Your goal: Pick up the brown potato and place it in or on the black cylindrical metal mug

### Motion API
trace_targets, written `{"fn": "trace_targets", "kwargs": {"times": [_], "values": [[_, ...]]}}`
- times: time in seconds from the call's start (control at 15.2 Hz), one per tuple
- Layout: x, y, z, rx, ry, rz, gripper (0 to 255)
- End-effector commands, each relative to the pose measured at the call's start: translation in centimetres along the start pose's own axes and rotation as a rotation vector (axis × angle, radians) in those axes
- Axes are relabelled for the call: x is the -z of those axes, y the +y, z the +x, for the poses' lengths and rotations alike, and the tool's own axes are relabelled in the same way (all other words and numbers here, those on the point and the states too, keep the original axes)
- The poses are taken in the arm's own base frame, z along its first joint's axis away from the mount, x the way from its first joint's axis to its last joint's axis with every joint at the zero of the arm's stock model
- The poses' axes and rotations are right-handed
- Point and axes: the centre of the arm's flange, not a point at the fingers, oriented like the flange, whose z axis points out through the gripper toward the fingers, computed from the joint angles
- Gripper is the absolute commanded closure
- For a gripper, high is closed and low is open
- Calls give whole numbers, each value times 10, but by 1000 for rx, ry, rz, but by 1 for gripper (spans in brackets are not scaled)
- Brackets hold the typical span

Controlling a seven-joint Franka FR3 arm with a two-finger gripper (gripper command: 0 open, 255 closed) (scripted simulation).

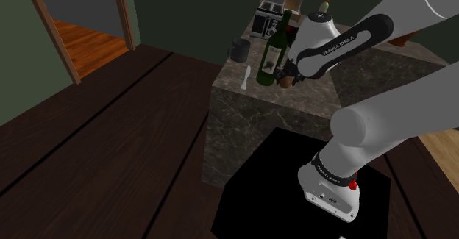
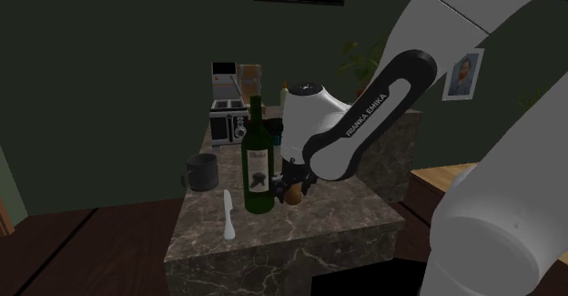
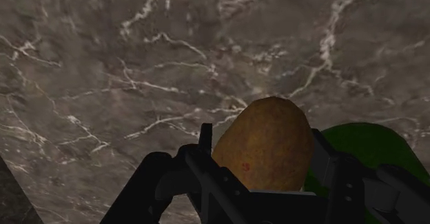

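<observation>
Wrist view: potato [image 3: 265, 143] pinched between the fingers of the gripper [image 3: 264, 162], just beside the bottle [image 3: 372, 147].
Height: low over the counter [image 3: 138, 64]; whether it is lifted is unclear.
Done: the grasp, apparently.
Left: carry to the mug [image 2: 202, 171] on the bottle's far side, then release.

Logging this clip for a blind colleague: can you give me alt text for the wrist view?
A brown potato sits clasped between the two black fingers, seen from just behind them. Beyond it lies a dark marbled countertop with pale veins, and the rounded side of a green bottle shows close beside the potato.
</observation>
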Motion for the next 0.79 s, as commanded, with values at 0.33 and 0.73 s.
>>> {"fn": "trace_targets", "kwargs": {"times": [0.33,0.73], "values": [[35,3,12,0,0,0,255],[65,5,22,0,0,0,255]]}}
